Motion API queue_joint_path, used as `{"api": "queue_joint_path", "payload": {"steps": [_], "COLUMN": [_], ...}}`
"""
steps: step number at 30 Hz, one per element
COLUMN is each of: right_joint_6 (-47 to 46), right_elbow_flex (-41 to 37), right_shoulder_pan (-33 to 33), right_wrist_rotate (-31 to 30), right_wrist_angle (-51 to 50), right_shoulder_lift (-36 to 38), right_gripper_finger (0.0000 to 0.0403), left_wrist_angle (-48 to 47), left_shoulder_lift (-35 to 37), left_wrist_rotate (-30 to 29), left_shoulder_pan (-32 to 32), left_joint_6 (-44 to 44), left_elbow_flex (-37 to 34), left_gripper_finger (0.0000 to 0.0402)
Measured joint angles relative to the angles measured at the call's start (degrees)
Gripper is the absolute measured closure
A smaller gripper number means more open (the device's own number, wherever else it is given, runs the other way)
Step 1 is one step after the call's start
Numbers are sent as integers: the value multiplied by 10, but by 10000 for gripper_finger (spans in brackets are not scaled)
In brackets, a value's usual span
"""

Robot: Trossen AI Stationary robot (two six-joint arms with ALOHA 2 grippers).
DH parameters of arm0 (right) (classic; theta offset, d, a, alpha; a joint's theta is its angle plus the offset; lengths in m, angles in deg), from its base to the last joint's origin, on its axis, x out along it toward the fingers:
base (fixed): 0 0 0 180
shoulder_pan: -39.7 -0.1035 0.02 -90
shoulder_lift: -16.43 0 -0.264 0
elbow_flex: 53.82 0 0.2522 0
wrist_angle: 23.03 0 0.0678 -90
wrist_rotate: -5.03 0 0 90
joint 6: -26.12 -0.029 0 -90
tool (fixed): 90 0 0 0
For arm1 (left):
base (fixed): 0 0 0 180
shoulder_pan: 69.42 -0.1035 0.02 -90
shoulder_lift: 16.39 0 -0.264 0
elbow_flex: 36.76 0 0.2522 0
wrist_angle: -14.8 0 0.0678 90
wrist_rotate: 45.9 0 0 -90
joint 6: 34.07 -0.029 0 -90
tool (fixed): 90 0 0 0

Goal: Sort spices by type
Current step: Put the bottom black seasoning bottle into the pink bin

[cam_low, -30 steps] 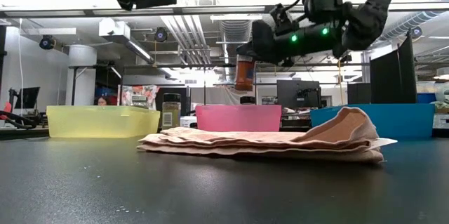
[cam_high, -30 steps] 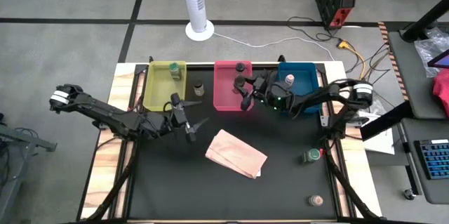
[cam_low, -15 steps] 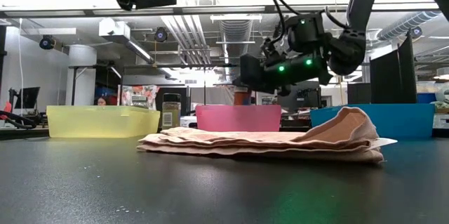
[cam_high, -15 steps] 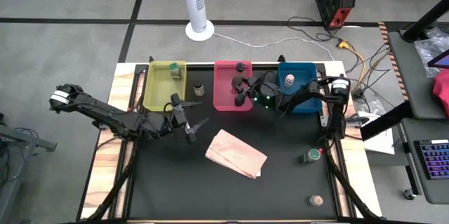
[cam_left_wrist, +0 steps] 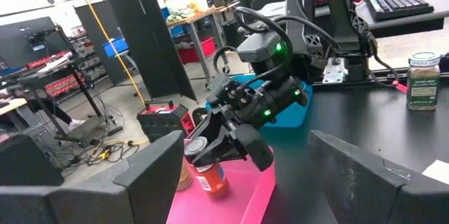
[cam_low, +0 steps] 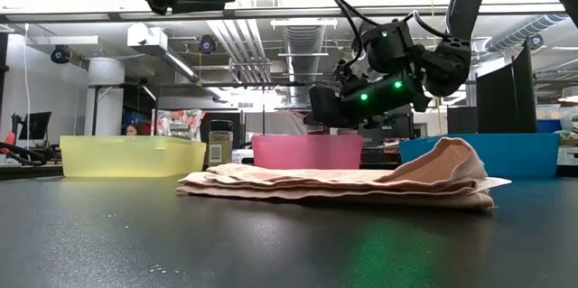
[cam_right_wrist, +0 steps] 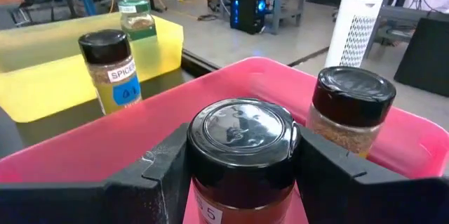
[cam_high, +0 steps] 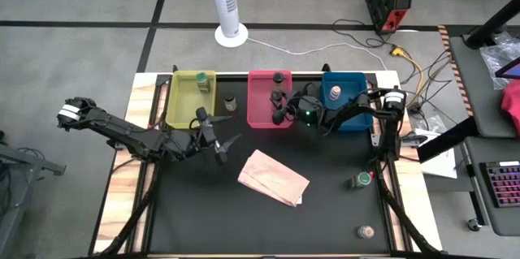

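My right gripper (cam_high: 279, 114) reaches over the pink tray (cam_high: 262, 117) and is shut on a spice jar (cam_right_wrist: 242, 147) with a dark cap and reddish contents. A brown jar (cam_right_wrist: 349, 112) stands on its base in the same tray. A green jar (cam_high: 201, 83) stands in the yellow tray (cam_high: 185, 105), and a pale jar (cam_high: 335, 92) in the blue tray (cam_high: 351, 101). A dark-capped jar (cam_high: 231, 102) stands on the table between the yellow and pink trays. Two more jars (cam_high: 361, 179) (cam_high: 366, 231) stand near the right edge. My left gripper (cam_high: 223, 145) hovers open by the yellow tray. My right gripper pinches the jar just under its dark cap (cam_right_wrist: 242, 129), one finger (cam_right_wrist: 165, 175) on each side. The fingers come in about level from the table's right. The jar stays upright, low inside the pink tray (cam_left_wrist: 245, 196); whether its base touches the tray floor I cannot tell.
A folded pinkish-tan cloth lies flat in the middle of the black table. The three trays stand in a row along the far edge. A white tower fan (cam_high: 227, 3) stands on the floor beyond the table.
My right gripper has gone down toward the pink tray with the jar, tipping nearer to level. The jar, earlier well above the tray's rim, now sits down inside the tray and is still held upright.
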Motion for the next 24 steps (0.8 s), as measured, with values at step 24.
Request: {"api": "queue_joint_path", "payload": {"steps": [24], "right_joint_6": [-9], "right_elbow_flex": [0], "right_shoulder_pan": [0], "right_wrist_rotate": [-30], "right_wrist_angle": [-11], "right_shoulder_lift": [0], "right_gripper_finger": [194], "left_wrist_angle": [-2], "left_shoulder_lift": [0], "left_wrist_rotate": [0], "left_shoulder_pan": [0], "left_joint_6": [0], "left_elbow_flex": [0], "left_gripper_finger": [114]}}
